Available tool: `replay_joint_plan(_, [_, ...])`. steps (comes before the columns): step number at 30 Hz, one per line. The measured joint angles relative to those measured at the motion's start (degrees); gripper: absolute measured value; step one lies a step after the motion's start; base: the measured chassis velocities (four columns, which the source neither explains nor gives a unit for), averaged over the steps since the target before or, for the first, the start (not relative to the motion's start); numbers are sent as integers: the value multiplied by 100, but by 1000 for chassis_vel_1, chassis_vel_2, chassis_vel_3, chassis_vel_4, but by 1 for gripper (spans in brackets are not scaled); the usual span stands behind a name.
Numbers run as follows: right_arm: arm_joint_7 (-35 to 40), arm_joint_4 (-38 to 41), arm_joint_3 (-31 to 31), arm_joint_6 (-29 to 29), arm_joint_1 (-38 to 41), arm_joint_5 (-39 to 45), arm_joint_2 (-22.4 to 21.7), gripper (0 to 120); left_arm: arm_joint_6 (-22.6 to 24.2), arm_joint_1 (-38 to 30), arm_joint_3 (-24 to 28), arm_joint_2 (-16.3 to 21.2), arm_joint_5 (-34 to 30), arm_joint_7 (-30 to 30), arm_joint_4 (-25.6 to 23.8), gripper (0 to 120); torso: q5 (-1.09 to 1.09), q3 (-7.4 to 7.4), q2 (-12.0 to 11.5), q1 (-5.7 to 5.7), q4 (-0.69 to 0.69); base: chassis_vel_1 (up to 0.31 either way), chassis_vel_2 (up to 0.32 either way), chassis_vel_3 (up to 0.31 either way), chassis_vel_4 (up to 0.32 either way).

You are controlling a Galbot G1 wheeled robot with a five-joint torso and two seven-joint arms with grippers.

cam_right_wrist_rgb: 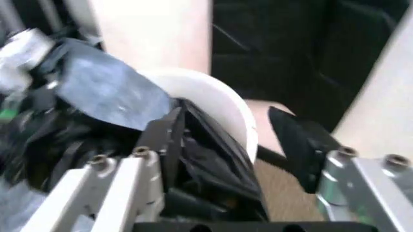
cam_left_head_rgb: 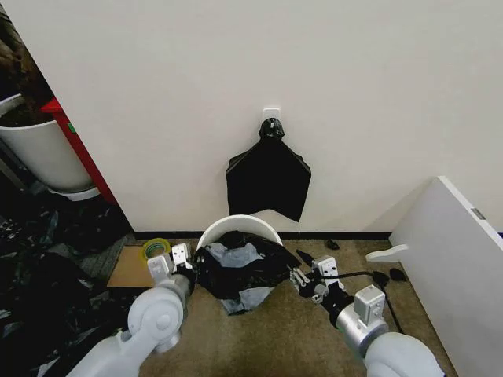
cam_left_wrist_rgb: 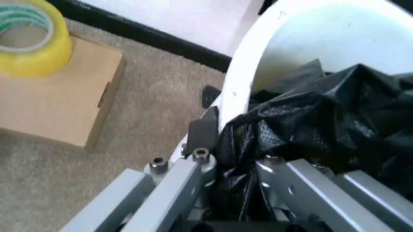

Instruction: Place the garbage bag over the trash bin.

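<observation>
The trash bin (cam_left_head_rgb: 238, 226) is a small white pail standing on the carpet against the wall. The garbage bag (cam_left_head_rgb: 240, 271), black and wrinkled, is bunched in the bin's mouth and spills over its front rim. At the bag's left edge, my left gripper (cam_left_head_rgb: 187, 263) is shut on a fold of it (cam_left_wrist_rgb: 303, 121); one fingertip (cam_left_wrist_rgb: 203, 128) rests outside the bin's rim (cam_left_wrist_rgb: 242, 82) and the other is hidden under plastic. My right gripper (cam_left_head_rgb: 299, 276) is open at the bag's right edge, straddling the bag (cam_right_wrist_rgb: 213, 164) and the bin's rim (cam_right_wrist_rgb: 213, 96).
A yellow tape roll (cam_left_head_rgb: 155, 248) sits on a flat cardboard box (cam_left_head_rgb: 128, 272) left of the bin. A black clipped bundle (cam_left_head_rgb: 268, 177) hangs on the wall above. A big white tub (cam_left_head_rgb: 39, 153) and black sheeting (cam_left_head_rgb: 35, 267) lie left; a white board (cam_left_head_rgb: 452, 259) leans right.
</observation>
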Motion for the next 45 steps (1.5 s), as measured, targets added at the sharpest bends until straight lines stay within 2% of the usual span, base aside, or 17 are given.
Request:
replay_joint_plan(6, [-809,-153,-347,374,275,-579,-186,75,76,25,70,45,171,97,-177,4,1,0,0,0,0,0,0,0,0])
replay_joint_plan(7, [-942,-244,-403,450,364,-702,-202,82,90,25,84,59,189,111,-202,4,2,0,0,0,-1,0,0,0,0])
replay_joint_plan(8, [-942,-244,-403,450,364,-702,-202,82,90,25,84,59,189,111,-202,4,2,0,0,0,-1,0,0,0,0])
replay_joint_plan(12, [-1329,-475,-531,631,575,-967,-306,98,125,-68,197,140,247,200,-245,4,0,0,0,0,-2,0,0,0,0])
replay_joint_plan(16, [-1392,-631,-692,657,800,-1022,-311,100,140,-93,218,170,333,267,-269,4,1,0,0,0,-1,0,0,0,0])
replay_joint_plan(19, [-1389,-773,-865,671,1015,-1107,-274,95,152,-93,231,171,348,280,-288,4,1,0,0,0,-1,0,0,0,0])
replay_joint_plan(21, [-1351,-914,-1051,704,1217,-1235,-215,84,168,-80,250,172,377,296,-301,4,1,0,0,0,0,0,0,0,0])
replay_joint_plan(23, [-1321,-973,-1174,710,1334,-1286,-168,76,182,-63,259,173,400,306,-309,4,1,0,0,0,0,0,0,0,0])
replay_joint_plan(24, [-1321,-973,-1174,710,1334,-1286,-168,76,182,-63,259,173,400,306,-309,4,1,0,0,0,0,0,0,0,0])
replay_joint_plan(28, [-1222,-1044,-1319,736,1435,-1376,-105,57,204,-39,261,196,482,355,-320,4,1,0,0,0,-1,0,0,0,0])
replay_joint_plan(29, [-1222,-1044,-1319,736,1435,-1376,-105,57,204,-39,261,196,482,355,-320,4,1,0,0,0,-1,0,0,0,0])
replay_joint_plan(32, [-1155,-1058,-1357,746,1449,-1335,-99,44,205,-29,267,207,568,414,-320,4,1,0,0,0,-1,0,0,0,0])
replay_joint_plan(33, [-1155,-1058,-1357,746,1449,-1335,-99,44,205,-29,267,207,568,414,-320,4,1,0,0,0,-1,0,0,0,0])
replay_joint_plan(38, [-1080,-1054,-1377,830,1431,-1158,-115,20,199,15,278,228,801,558,-306,4,1,0,0,0,-1,0,0,0,0])
replay_joint_plan(39, [-1080,-1054,-1377,830,1431,-1158,-115,20,199,15,278,228,801,558,-306,4,1,0,0,0,-1,0,0,0,0])
replay_joint_plan(43, [-940,-1051,-1309,928,1468,-878,-139,3,114,92,279,289,1263,899,-295,4,1,0,0,0,-1,0,0,0,0])
replay_joint_plan(45, [-890,-1057,-1291,963,1534,-825,-164,0,69,129,283,318,1414,1049,-301,4,1,0,0,0,-1,0,0,0,0])
